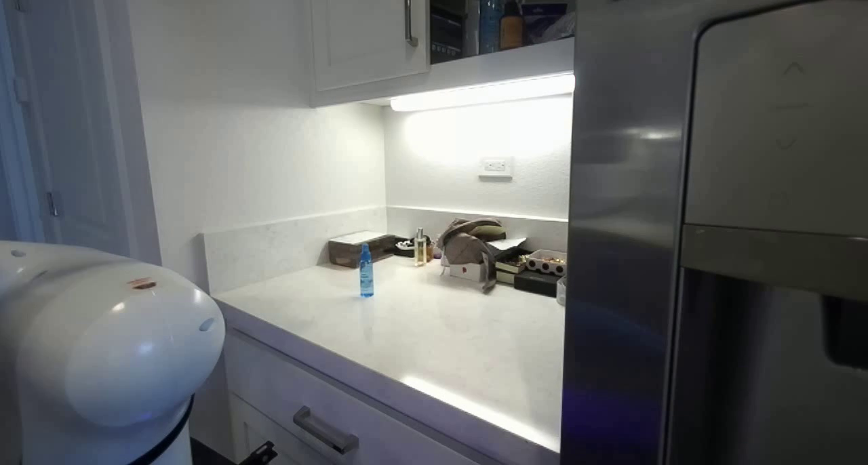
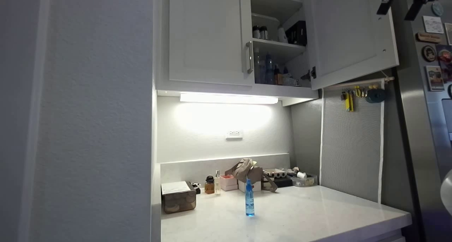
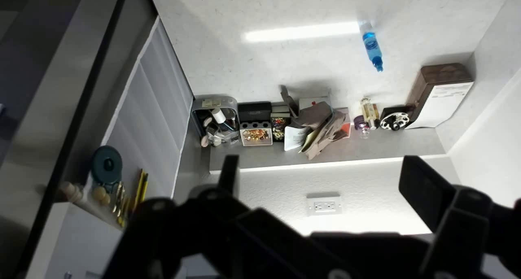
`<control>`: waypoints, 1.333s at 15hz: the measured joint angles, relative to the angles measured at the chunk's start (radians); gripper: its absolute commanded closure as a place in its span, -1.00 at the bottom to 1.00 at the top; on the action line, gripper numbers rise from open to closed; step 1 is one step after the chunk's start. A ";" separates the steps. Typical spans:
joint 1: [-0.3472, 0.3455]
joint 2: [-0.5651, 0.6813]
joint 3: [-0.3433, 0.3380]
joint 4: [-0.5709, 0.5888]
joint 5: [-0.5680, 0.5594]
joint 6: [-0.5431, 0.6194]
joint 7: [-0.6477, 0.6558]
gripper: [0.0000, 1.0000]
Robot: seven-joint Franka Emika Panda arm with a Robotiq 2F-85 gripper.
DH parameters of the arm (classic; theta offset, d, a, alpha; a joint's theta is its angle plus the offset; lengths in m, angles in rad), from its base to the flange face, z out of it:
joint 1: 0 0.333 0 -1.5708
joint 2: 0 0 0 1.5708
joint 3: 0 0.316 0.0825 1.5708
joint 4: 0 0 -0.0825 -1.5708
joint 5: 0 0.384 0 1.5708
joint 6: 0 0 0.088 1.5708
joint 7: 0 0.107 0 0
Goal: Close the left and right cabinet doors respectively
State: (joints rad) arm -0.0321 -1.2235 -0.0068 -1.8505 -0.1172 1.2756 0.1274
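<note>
Two fingers (image 3: 425, 189) of gripper (image 3: 320, 174) spread wide, released, w/ R cab door (image 2: 349, 32) standing open.

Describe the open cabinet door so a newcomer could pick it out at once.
Find the stainless-steel fridge, then the white wall cabinet beside it, above the countertop. In an exterior view, the right cabinet door stands swung out on the fridge side. Unlike the left cabinet door, which looks shut and shows a bar handle, it shows its inner face.

Glossy white rounded arm (image 1: 119, 343) at lower left in an exterior view; black two-fingered gripper (image 2: 397, 13) points downward, jaws apart.
</note>
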 measured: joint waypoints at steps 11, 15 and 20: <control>-0.025 0.021 -0.125 0.055 -0.095 0.048 -0.004 -1.00; -0.031 0.048 -0.157 0.077 -0.170 0.104 -0.004 -1.00; -0.078 0.094 -0.177 0.086 -0.267 0.191 -0.004 -1.00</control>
State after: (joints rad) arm -0.1104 -1.1295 -0.1840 -1.7646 -0.3839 1.4668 0.1237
